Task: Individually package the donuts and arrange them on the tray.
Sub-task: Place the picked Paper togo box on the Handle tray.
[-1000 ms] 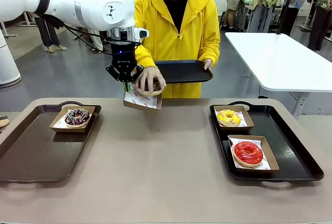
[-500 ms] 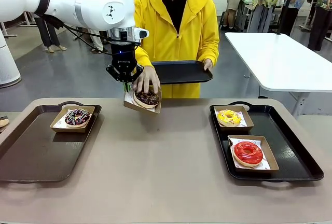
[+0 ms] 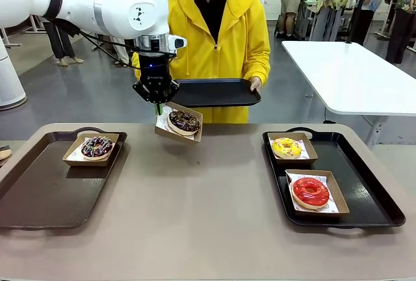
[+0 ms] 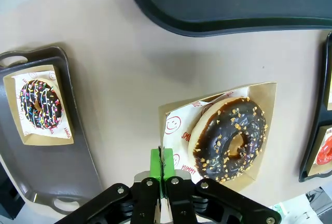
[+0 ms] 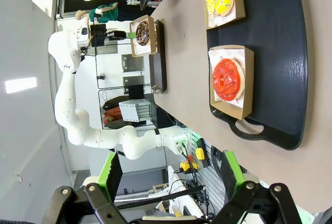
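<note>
My left gripper (image 3: 156, 105) is shut on the edge of a brown paper box (image 3: 170, 131), holding it tilted above the table's far edge. In that box lies the chocolate donut with tan crumbs (image 3: 184, 121); the left wrist view shows this donut (image 4: 231, 138) in the box (image 4: 179, 125), with my left gripper (image 4: 162, 157) pinching the box's paper rim. The sprinkled chocolate donut (image 3: 97, 146) sits boxed on the left tray (image 3: 39, 193). The yellow donut (image 3: 286, 146) and the red donut (image 3: 311, 191) sit boxed on the right tray (image 3: 367, 193). My right gripper (image 5: 171, 172) is open and holds nothing.
A person in a yellow hoodie stands at the far side holding a black tray (image 3: 218, 91) level, just behind the held box. A white table (image 3: 351, 73) stands at the back right. The brown tabletop (image 3: 195, 196) between the two trays is bare.
The person's hand, which was setting the crumb donut into the held box, has pulled away. The person's tray has shifted slightly left. My left gripper has not moved.
</note>
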`<state>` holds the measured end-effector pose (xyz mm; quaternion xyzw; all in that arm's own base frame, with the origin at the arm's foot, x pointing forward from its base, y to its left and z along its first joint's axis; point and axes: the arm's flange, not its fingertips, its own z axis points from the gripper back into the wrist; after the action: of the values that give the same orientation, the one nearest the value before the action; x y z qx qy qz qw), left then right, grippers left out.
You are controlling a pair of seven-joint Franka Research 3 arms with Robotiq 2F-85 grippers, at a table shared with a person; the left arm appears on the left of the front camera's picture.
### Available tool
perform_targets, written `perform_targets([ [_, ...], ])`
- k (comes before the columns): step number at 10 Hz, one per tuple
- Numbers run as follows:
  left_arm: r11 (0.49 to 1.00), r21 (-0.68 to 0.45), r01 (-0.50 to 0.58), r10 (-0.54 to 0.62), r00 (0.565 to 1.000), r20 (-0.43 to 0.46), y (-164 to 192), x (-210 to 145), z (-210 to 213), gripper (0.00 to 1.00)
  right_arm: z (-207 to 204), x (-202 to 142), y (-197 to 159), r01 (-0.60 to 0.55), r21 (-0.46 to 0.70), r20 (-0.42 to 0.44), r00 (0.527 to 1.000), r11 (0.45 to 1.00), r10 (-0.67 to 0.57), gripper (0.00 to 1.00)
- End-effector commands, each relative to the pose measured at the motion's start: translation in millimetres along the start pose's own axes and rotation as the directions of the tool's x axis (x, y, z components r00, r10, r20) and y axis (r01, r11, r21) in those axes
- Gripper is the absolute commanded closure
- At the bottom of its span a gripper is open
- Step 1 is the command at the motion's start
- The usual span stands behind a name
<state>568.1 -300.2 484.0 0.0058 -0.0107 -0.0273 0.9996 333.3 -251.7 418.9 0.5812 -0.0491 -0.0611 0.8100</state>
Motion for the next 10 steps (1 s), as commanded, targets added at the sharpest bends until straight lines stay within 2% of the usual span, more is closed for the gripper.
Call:
perform_targets([
  [1, 1.0, -0.004, 0.0, 0.0, 1.0, -0.004, 1.5, -0.9, 1.2, 1.0, 1.9, 0.2, 0.3, -0.003, 0.011, -0.003, 1.0, 1.0, 0.003, 0.0],
  [7, 1.0, 0.0, 0.0, 0.0, 1.0, 0.0, 0.0, 0.0, 0.0, 0.99, 1.9, 0.2, 0.3, -0.003, 0.011, -0.003, 1.0, 1.0, 0.003, 0.0],
  [10, 0.998, -0.048, 0.047, -0.049, 0.999, -0.024, 29.0, -28.5, 32.2, 0.99, 1.9, 0.2, 0.3, -0.003, 0.011, -0.003, 1.0, 1.0, 0.003, 0.0],
])
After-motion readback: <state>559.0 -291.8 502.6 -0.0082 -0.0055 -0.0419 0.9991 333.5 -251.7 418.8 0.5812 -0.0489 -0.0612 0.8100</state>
